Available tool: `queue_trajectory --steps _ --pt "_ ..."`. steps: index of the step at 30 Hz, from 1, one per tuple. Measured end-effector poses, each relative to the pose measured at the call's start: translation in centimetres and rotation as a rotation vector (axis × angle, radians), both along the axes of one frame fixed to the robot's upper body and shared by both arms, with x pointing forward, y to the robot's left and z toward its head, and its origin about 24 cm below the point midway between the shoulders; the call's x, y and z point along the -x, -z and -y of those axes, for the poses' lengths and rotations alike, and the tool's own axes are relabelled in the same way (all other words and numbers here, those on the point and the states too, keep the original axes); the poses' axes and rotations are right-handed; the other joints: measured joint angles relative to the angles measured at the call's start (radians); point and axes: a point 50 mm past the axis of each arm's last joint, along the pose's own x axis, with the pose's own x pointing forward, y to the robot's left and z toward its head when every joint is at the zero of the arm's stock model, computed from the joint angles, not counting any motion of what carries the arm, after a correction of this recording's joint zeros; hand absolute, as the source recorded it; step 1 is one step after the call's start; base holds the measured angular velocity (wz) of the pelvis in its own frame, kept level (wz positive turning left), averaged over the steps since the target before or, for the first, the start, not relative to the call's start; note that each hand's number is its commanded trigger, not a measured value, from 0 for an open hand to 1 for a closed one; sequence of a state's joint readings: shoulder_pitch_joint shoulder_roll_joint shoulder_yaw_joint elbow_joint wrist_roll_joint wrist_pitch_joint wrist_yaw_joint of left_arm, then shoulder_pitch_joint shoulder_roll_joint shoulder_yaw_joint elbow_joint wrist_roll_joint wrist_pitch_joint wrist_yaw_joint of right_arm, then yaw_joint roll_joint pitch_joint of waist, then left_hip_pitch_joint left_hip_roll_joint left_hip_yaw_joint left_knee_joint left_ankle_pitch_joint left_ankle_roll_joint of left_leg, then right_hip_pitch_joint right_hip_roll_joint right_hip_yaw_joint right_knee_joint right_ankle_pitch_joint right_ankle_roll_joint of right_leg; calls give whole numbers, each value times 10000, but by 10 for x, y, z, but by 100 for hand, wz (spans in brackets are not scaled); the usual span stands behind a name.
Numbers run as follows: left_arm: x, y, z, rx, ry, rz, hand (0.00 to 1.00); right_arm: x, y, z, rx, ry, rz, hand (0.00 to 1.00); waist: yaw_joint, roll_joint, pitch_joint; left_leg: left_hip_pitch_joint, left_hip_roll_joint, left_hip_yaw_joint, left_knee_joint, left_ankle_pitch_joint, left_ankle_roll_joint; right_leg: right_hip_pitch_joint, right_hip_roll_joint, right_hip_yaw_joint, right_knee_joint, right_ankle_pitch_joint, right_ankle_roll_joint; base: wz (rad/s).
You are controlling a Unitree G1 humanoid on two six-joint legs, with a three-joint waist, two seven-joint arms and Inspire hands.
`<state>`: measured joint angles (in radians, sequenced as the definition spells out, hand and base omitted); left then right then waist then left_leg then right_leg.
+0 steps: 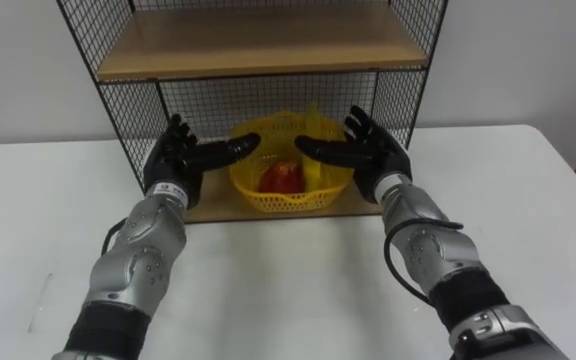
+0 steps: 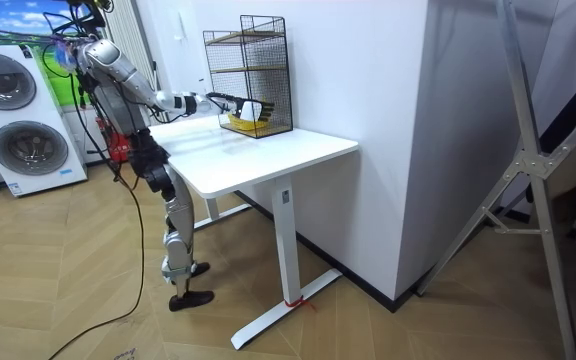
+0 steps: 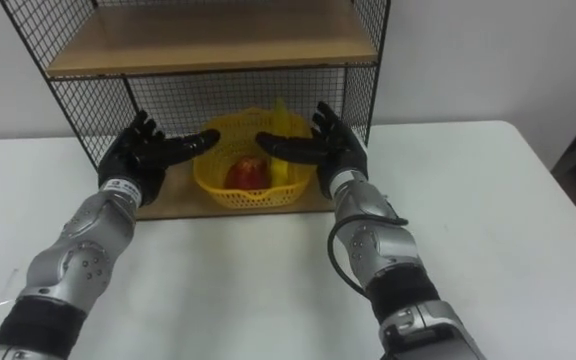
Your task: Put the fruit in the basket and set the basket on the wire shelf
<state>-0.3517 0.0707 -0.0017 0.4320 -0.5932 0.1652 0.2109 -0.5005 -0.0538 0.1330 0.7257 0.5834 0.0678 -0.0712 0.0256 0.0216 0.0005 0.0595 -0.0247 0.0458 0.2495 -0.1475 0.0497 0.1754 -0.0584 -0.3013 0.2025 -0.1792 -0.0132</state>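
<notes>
A yellow basket (image 1: 290,200) (image 3: 253,196) stands on the lower wooden board of the wire shelf (image 1: 268,45) (image 3: 208,40). Inside it lie a red fruit (image 1: 281,177) (image 3: 247,172) and a yellow fruit (image 3: 279,170). My left hand (image 1: 181,158) (image 3: 140,156) hovers open at the basket's left side, fingers stretched toward its rim. My right hand (image 1: 368,150) (image 3: 323,148) is open at the basket's right side, fingers reaching over the rim. Neither hand grips the basket. In the room view I stand at the table's long front side, both arms stretched to the wire shelf (image 2: 250,75).
The shelf stands at the back of a white table (image 1: 288,290) (image 2: 268,150), against a white wall. Its upper wooden board (image 1: 258,40) roofs the lower bay. Mesh walls close the bay's sides and back. Washing machines (image 2: 23,120) stand behind me.
</notes>
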Motion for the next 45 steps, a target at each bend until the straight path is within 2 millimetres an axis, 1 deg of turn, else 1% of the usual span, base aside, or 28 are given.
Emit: queue_trajectory --steps 2,6,8,12,14,17,19,22,24,30,34,37,39,43,45 --pt "1 2 -1 -86 -24 -49 0 1 1 1 7 -48 -17 0 14 20 -18 72 -6 5 -21 12 2 67 -9 3 2 -1 2 0" --pt "7 9 -3 -190 -64 -271 0 3 2 4 -9 -119 46 0 6 91 -99 219 -39 25 -134 53 19 153 -47 6 -59 -19 32 0" --pt "8 9 -4 -167 -79 -277 0 5 -1 5 -50 -133 284 0 10 95 -101 221 -43 20 -144 62 21 154 -50 3 -59 -18 32 0" --pt "7 4 -2 -165 -21 -25 0 10 -7 6 -139 -244 712 0 3 79 -96 219 -45 4 -151 67 20 145 -51 -1 -63 -15 35 0" --pt "6 1 -2 -163 -24 137 0 13 -6 6 -180 -269 759 0 -7 74 -94 233 -48 -3 -156 68 19 152 -54 3 -62 -16 36 0" --pt "7 -4 -2 -352 16 438 0 18 -5 8 -130 -328 841 0 7 -9 -76 234 -53 -34 -160 68 19 121 -50 68 -7 -48 57 0" --pt "11 -9 -3 -805 37 801 0 24 -5 8 187 -483 1070 0 27 -49 -73 197 -51 18 -210 68 19 -5 -44 150 -8 -55 66 -6" --pt "19 -12 -2 -1144 101 1114 0 35 -6 10 400 -608 1346 0 19 -142 -18 183 -53 40 -279 84 21 -23 -50 152 -10 -51 64 -2" --pt "23 -11 -1 -1140 134 1162 0 40 -7 11 587 -664 1478 0 22 -170 -4 171 -52 40 -280 84 21 -46 -46 165 -30 -51 64 0" --pt "34 -15 -2 -1294 166 1588 0 50 -14 18 1081 -675 1935 0 -1 -194 -17 84 -46 77 -278 123 23 -166 -30 237 -25 -15 60 -1" --pt "40 -15 3 -1291 528 1769 0 59 -18 20 1157 -694 2264 0 1 -192 -22 71 -39 89 -275 122 21 -210 -21 273 -21 -28 67 0" --pt "41 -16 4 -1221 747 1909 0 59 -20 20 1175 -715 2382 0 -5 -184 -33 74 -38 108 -285 122 21 -212 -25 277 -28 -37 67 0" --pt "46 -17 4 -1056 756 2158 0 60 -22 19 1150 -764 2505 0 -33 -183 -30 83 -36 110 -303 125 21 -201 -21 297 -33 -32 64 0" --pt "58 -9 7 -896 1075 2139 0 70 -17 22 1029 -692 2508 0 14 -180 -39 140 -37 106 -318 126 20 -162 -13 313 -61 -34 70 0" --pt "68 -3 7 -856 1164 1969 0 78 -13 21 1060 -751 2385 0 26 -178 -43 120 -37 107 -320 124 20 -170 -14 307 -74 -47 91 0"
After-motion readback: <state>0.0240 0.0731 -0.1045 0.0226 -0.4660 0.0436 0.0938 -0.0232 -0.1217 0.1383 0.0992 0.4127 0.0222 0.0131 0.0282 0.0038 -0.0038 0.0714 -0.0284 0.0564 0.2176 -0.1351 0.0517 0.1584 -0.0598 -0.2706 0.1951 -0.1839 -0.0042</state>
